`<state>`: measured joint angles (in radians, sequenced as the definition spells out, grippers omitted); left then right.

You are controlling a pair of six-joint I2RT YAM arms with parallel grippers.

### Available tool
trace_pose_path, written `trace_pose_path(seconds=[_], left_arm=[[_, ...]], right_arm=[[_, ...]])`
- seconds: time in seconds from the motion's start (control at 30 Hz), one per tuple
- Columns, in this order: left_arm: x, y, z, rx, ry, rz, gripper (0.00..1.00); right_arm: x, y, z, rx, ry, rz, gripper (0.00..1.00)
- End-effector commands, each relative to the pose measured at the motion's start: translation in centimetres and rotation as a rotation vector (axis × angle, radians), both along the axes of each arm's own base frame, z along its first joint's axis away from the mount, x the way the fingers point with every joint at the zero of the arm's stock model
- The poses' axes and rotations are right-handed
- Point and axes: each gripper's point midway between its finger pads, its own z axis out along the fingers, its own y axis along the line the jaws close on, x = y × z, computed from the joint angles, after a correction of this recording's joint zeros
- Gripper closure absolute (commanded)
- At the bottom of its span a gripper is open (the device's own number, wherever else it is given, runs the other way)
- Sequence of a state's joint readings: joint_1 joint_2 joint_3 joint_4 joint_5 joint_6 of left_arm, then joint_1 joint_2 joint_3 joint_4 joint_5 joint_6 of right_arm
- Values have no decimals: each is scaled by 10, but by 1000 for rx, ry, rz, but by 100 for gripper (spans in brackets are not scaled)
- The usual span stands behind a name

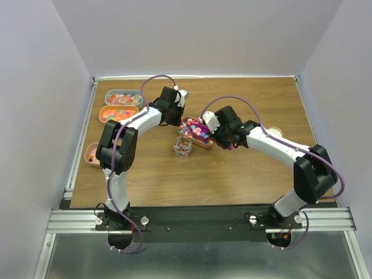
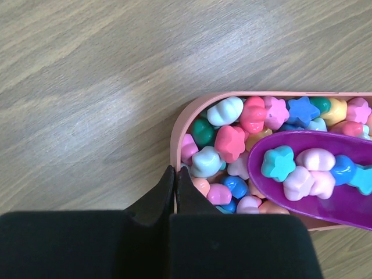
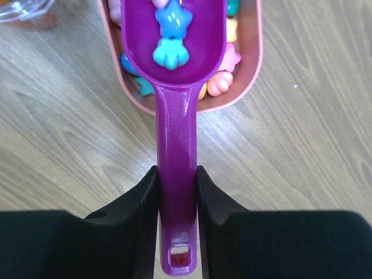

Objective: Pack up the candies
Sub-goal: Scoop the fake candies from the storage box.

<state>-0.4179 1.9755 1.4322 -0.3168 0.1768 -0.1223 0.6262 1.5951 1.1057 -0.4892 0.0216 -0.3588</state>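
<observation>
The candies [image 2: 232, 142] are pastel star and blob shapes filling a pink oval tray [image 2: 176, 125] at the table's middle [image 1: 195, 131]. My left gripper [image 2: 175, 174] is shut, pinching the tray's near rim between its fingertips. A magenta scoop [image 3: 174, 133] lies over the tray with a few candies [image 3: 171, 35] in its bowl, also seen in the left wrist view as the scoop [image 2: 349, 212]. On its handle my right gripper [image 3: 177, 186] is shut. From above, the left gripper [image 1: 179, 116] and right gripper [image 1: 222, 138] flank the tray.
A clear jar [image 1: 183, 146] holding a few candies stands just in front of the tray; its edge [image 3: 23, 11] shows in the right wrist view. Two more candy trays [image 1: 119, 106] and a small pink bowl [image 1: 92, 154] sit at the left. A cream lid [image 1: 273, 132] lies at right.
</observation>
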Motion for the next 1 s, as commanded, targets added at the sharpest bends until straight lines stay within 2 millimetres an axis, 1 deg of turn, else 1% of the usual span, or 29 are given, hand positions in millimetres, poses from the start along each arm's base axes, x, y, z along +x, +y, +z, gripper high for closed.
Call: trace_pose_path(seconds=[0.0, 0.03, 0.1, 0.13, 0.17, 0.2, 0.23, 0.27, 0.3, 0.33, 0.4, 0.43, 0.47, 0.5, 0.53, 0.57, 0.6, 0.63, 0.73, 0.77, 0.8, 0.83, 0.9, 0.97], left_arm=[[9, -13, 7, -90, -21, -4, 92], [8, -13, 7, -95, -19, -3, 91], [9, -13, 9, -99, -24, 4, 81], [10, -12, 15, -101, -40, 9, 77], [10, -11, 16, -103, -43, 18, 76], [12, -11, 21, -110, -58, 21, 74], [13, -8, 30, -117, -78, 28, 72], [13, -6, 32, -120, -83, 36, 71], [15, -4, 36, -125, -99, 45, 68], [17, -2, 46, -128, -121, 55, 66], [18, 4, 56, -135, -145, 69, 60], [19, 6, 67, -143, -170, 74, 57], [18, 10, 70, -143, -177, 82, 55], [20, 14, 78, -151, -197, 91, 52], [20, 17, 91, -161, -228, 100, 50], [18, 21, 93, -160, -236, 106, 49], [20, 26, 99, -164, -256, 117, 48], [19, 31, 112, -162, -290, 128, 48], [18, 44, 123, -145, -332, 158, 48], [16, 49, 130, -139, -354, 164, 48], [15, 52, 132, -135, -365, 169, 48], [14, 56, 140, -133, -384, 177, 48], [12, 59, 143, -126, -395, 183, 48], [10, 62, 152, -130, -418, 188, 48]], right_arm=[[0, -2, 25, 49, -56, -20, 99], [-1, -2, 28, 56, -55, -18, 99], [-5, -4, 33, 59, -52, -18, 99], [-7, -4, 36, 66, -53, -18, 99], [-9, -4, 38, 71, -52, -19, 99], [-10, -5, 44, 85, -64, -19, 99], [-11, -5, 46, 89, -69, -19, 99], [-12, -6, 47, 90, -71, -21, 99], [-12, -6, 50, 96, -77, -22, 99], [-13, -6, 50, 98, -77, -23, 99], [-14, -7, 51, 100, -80, -23, 99], [-14, -7, 54, 105, -86, -22, 99], [-16, -2, 55, 129, -75, -4, 99], [-17, 0, 57, 139, -76, 0, 99], [-18, 0, 59, 146, -78, 4, 99], [-19, 2, 59, 156, -76, 12, 99], [-18, 3, 59, 159, -77, 15, 99], [-19, 4, 59, 166, -78, 19, 99], [-20, 9, 53, 193, -80, 33, 99], [-18, 13, 57, 221, -103, 44, 99], [-21, 12, 50, 226, -91, 39, 99], [-21, 14, 48, 234, -93, 41, 99], [-19, 17, 47, 254, -104, 38, 99], [-21, 16, 46, 268, -114, 31, 99]])
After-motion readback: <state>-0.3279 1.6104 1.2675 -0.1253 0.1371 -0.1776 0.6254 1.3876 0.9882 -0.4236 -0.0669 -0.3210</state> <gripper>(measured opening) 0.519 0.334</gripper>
